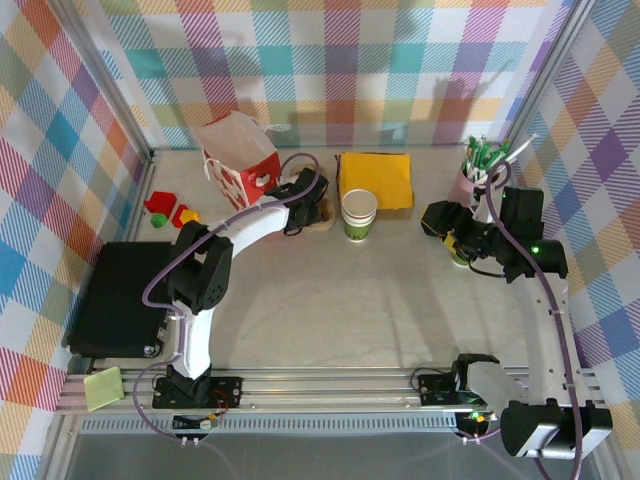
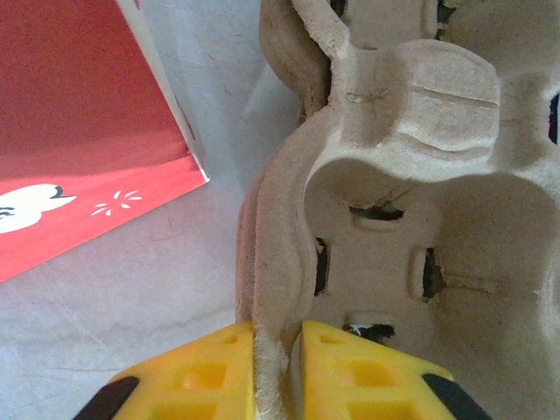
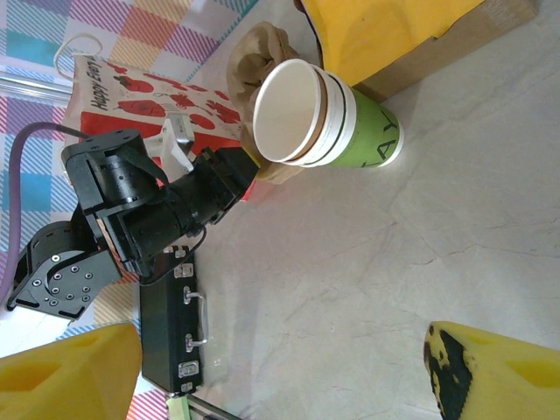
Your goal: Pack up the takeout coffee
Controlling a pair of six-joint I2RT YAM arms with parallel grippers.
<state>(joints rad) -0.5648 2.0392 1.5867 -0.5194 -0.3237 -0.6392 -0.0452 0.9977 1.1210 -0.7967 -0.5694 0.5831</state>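
A pale grey, faintly veined table is closed in on its left, far and right sides by cloth walls checked in pastel pink, blue, yellow, green and orange. Slanting aluminium posts stand at the far corners. A slotted aluminium rail runs along the near edge. The light is even, with soft shadows on the far wall.

One cup stack, one carrier stack, one red bag, one black case.
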